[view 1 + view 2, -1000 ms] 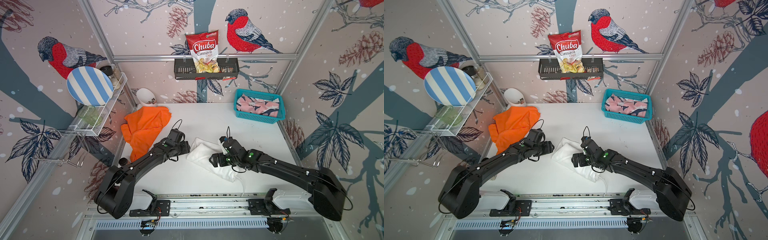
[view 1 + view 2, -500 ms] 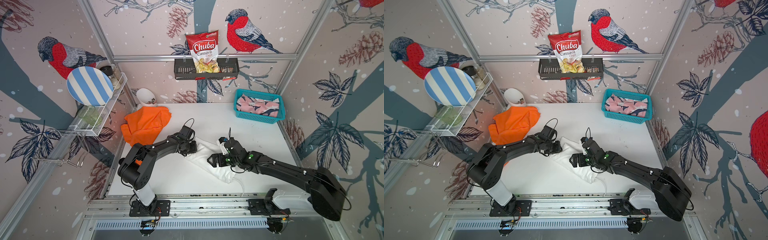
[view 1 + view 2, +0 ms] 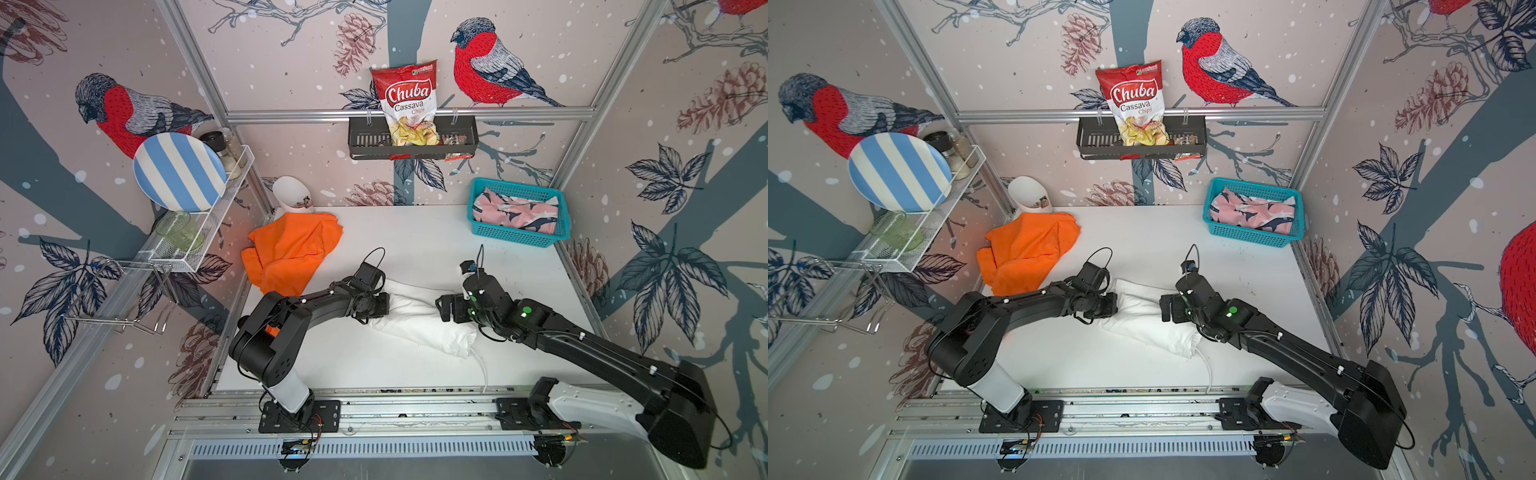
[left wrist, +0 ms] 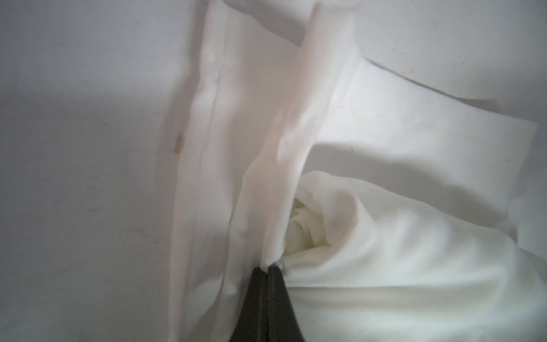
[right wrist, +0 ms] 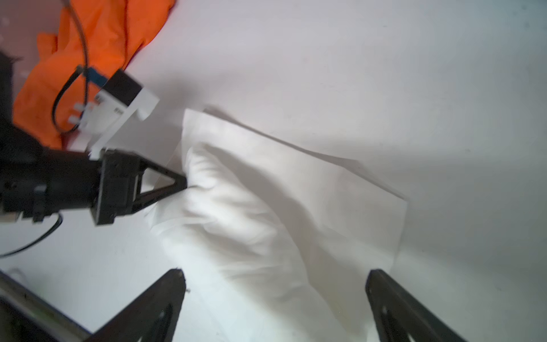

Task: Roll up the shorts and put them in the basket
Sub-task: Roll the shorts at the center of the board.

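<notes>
The white shorts (image 3: pixel 419 322) (image 3: pixel 1148 320) lie partly rolled in the middle of the table, a white cord (image 3: pixel 482 365) trailing from the near end. My left gripper (image 3: pixel 387 306) (image 3: pixel 1116 305) (image 4: pixel 268 268) is shut on a fold of cloth at the roll's left end (image 5: pixel 225 207). My right gripper (image 3: pixel 441 309) (image 3: pixel 1165 309) (image 5: pixel 275 274) stands open over the roll's right end, a finger on each side. The orange shorts (image 3: pixel 291 249) (image 3: pixel 1027 249) (image 5: pixel 97 44) lie crumpled at the back left. The pink shark-print shorts (image 3: pixel 515 212) (image 3: pixel 1252 214) sit in a teal basket (image 3: pixel 513 240).
A wire shelf (image 3: pixel 199 245) on the left wall holds a striped plate (image 3: pixel 178 172) and a green glass (image 3: pixel 180 230). A white cup (image 3: pixel 291 195) stands at the back left. A chip bag (image 3: pixel 409 104) sits in a black rack on the back wall. A metal rail (image 3: pixel 415 399) runs along the front.
My left gripper moved right to the white shorts' left end and closed on a fold of the cloth. The right gripper stayed open and rose a little and shifted sideways.
</notes>
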Action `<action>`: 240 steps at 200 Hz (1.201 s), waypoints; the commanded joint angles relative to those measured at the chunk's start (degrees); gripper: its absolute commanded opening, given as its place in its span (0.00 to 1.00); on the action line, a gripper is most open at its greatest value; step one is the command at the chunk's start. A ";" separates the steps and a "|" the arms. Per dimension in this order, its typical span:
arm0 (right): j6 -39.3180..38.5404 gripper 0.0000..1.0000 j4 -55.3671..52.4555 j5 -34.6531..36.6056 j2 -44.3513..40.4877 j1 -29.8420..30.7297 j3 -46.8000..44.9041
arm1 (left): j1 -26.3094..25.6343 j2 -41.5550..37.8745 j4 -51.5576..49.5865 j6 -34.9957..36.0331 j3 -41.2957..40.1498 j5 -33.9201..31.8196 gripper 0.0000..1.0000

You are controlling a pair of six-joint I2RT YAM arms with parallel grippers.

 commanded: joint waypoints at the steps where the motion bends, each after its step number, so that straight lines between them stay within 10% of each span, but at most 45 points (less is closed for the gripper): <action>1: -9.72 1.00 -7.77 6.51 5.57 7.42 3.97 | 0.44 -0.45 -4.65 1.82 1.25 -3.11 0.00; 37: -11.74 1.00 -14.21 15.27 19.63 18.84 8.57 | 2.28 -0.15 -6.08 3.67 2.91 -2.87 0.00; 103: -9.47 1.00 -16.05 28.09 36.39 21.05 9.21 | 5.16 -0.79 -7.36 6.17 4.17 -1.10 0.03; 126: -10.34 0.67 -14.36 28.13 37.89 19.79 10.46 | 5.78 -1.97 -7.36 6.55 4.04 -0.55 0.12; 169: -12.24 0.08 -9.26 10.02 34.01 17.73 11.54 | 7.44 -8.39 -9.67 5.19 3.71 -4.70 0.54; 240: -3.88 0.08 6.91 -38.31 27.37 6.33 8.90 | 7.54 -25.15 -16.99 0.40 3.62 -6.96 0.69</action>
